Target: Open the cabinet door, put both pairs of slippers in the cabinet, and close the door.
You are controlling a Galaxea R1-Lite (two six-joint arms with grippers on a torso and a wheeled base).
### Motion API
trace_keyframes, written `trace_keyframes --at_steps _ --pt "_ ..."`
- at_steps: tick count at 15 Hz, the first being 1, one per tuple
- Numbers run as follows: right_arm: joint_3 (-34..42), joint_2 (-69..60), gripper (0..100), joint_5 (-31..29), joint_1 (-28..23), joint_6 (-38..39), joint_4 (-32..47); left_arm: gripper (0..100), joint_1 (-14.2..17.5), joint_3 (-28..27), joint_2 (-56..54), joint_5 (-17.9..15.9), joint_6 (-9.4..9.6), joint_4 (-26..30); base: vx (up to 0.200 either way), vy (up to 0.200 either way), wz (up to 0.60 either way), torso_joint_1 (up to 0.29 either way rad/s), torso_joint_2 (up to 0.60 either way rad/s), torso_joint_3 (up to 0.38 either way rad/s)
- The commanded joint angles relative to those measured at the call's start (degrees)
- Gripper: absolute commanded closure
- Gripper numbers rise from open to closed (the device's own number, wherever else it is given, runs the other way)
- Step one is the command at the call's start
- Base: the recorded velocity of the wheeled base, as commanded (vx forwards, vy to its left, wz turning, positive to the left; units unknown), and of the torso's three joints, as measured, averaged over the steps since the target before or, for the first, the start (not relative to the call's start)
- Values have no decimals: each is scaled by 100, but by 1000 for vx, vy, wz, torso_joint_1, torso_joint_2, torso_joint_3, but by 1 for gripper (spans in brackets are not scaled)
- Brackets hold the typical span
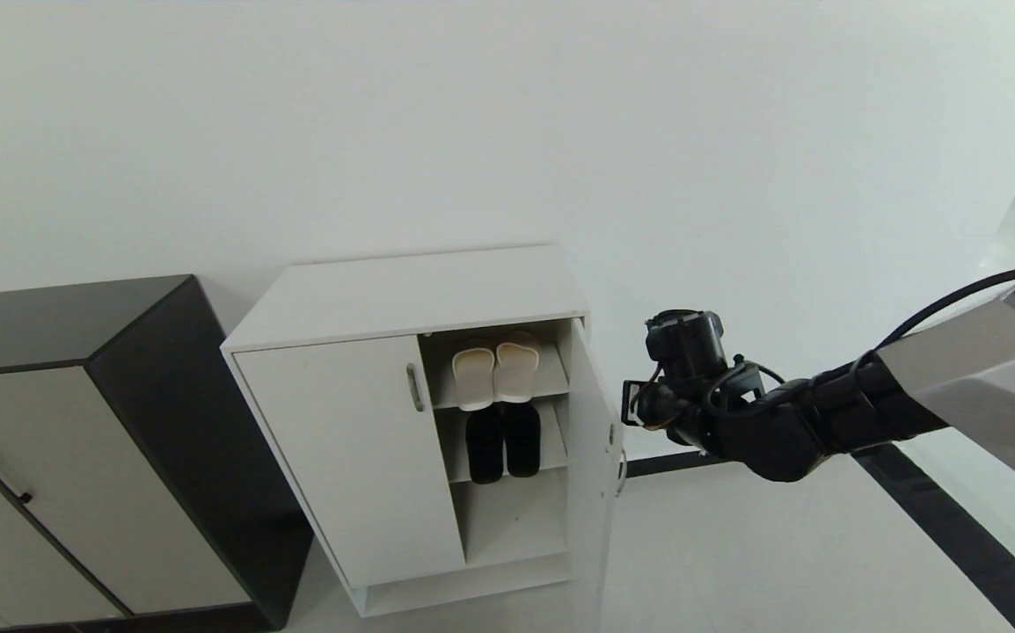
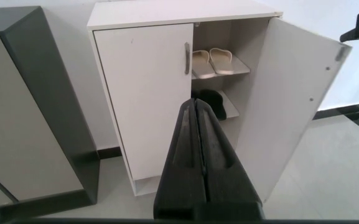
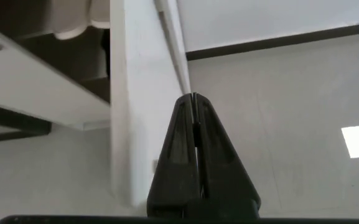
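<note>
The white cabinet (image 1: 402, 290) stands against the wall, its left door closed and its right door (image 1: 595, 422) swung open. Inside, a white pair of slippers (image 1: 497, 374) lies on the upper shelf and a black pair of slippers (image 1: 503, 444) on the shelf below. My right gripper (image 1: 633, 406) hovers just outside the open door, near its upper outer face, fingers pressed together on nothing. In the right wrist view, the right gripper (image 3: 195, 96) points at the door's edge (image 3: 139, 112). My left gripper (image 2: 196, 102) is shut and empty, held back in front of the cabinet.
A dark cabinet (image 1: 76, 325) with light doors stands close to the white one's left side. A black strip (image 1: 956, 536) runs along the floor at the right. Pale open floor lies before and to the right of the open door.
</note>
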Motion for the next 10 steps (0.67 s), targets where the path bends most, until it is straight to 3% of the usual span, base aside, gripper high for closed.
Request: trace_keyframes --at_steps 1,6,10 --pt "197 -300 100 1 173 4 -17 100 -7 0 8 0 -1 -1 0 0 0 0 0 0" --pt "830 -440 100 -8 376 -392 -746 100 -7 0 8 0 -9 -1 0 0 0 0 0 0" --pt "917 -449 100 -8 437 -480 -834 100 2 0 8 0 -9 -1 0 0 0 0 0 0"
